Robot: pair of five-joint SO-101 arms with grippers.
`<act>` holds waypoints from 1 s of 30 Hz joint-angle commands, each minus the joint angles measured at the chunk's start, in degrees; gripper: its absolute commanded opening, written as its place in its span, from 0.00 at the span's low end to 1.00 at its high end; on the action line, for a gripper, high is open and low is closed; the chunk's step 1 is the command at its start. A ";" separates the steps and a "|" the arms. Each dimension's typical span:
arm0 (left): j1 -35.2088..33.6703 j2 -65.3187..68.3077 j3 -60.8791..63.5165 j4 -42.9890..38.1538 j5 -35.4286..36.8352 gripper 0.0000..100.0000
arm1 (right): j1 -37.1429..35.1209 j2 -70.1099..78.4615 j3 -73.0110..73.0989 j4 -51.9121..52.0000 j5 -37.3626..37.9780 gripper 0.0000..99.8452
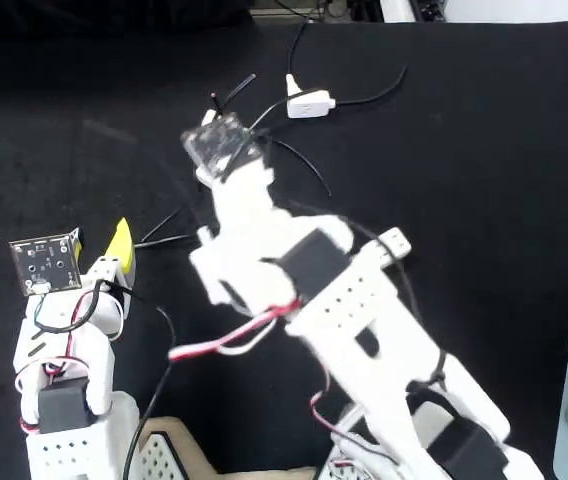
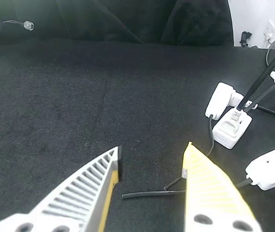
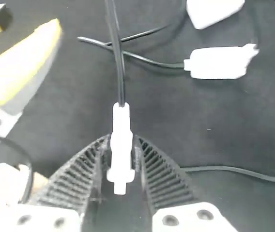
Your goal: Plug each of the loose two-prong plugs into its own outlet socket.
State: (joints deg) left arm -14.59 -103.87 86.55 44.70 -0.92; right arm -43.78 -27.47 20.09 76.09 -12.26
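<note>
Left wrist view: outlet socket (image 2: 271, 168) on black cloth (image 2: 79, 96), white wall (image 2: 253, 17) behind.

Slim white plastic two-prong plug (image 3: 120, 123) on a black cord, clamped lengthwise between the right gripper's (image 3: 120, 142) ribbed fingers. White square outlet socket block (image 2: 232, 126) lying flat. Just beside that block, white oblong inline socket (image 2: 272, 168), two holes facing up.

Black-clothed table (image 1: 504, 150) — a white wall (image 2: 256, 14) behind.
</note>
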 commanded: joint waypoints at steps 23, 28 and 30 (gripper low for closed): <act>10.15 -0.44 -2.42 -1.23 9.85 0.22 | -5.89 -26.95 39.43 -37.10 12.57 0.01; 11.91 -0.44 -3.56 -0.79 9.85 0.22 | -5.89 -26.86 39.60 -36.92 12.48 0.01; 12.88 -0.44 -4.00 -0.79 9.76 0.22 | -5.89 -26.86 39.69 -36.92 12.48 0.01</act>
State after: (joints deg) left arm -3.52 -103.87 86.55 44.70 8.31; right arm -49.32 -52.97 60.00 40.31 -0.04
